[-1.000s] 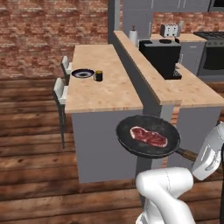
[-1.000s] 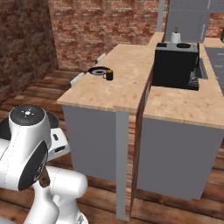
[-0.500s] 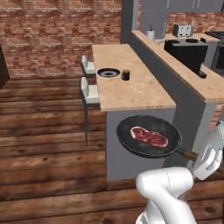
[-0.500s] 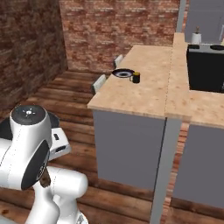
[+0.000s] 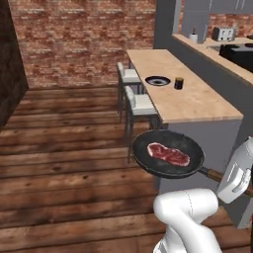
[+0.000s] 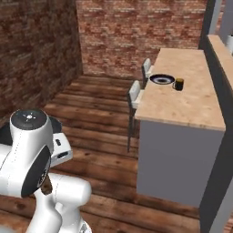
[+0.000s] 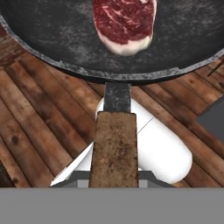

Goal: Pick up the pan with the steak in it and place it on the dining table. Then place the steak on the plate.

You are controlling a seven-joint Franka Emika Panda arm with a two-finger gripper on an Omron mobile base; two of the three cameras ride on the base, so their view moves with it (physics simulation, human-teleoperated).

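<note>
The black pan (image 5: 184,144) hangs level over the wooden floor, in front of the near end of the dining table (image 5: 197,101). The red steak (image 5: 168,153) lies flat in its middle. My gripper (image 5: 229,178) is shut on the pan's brown wooden handle (image 5: 214,174) at the lower right. In the hand view the handle (image 7: 114,148) runs up to the pan (image 7: 52,39), with the steak (image 7: 124,22) at the top. The dark-rimmed plate (image 5: 158,80) sits about midway along the table, also seen as the plate (image 6: 162,79) on the table (image 6: 186,107).
A small dark cup (image 5: 179,83) stands right of the plate. Two white-cushioned stools (image 5: 143,103) line the table's left side. A higher ledge (image 5: 212,55) runs along the table's right side. A brick wall (image 5: 89,39) closes the back, with wooden floor (image 5: 64,163) at left.
The whole picture has shifted as the base drives: the table has slid right and the floor has opened up at left. The pan and steak stay in my grip, unchanged relative to the arm.
</note>
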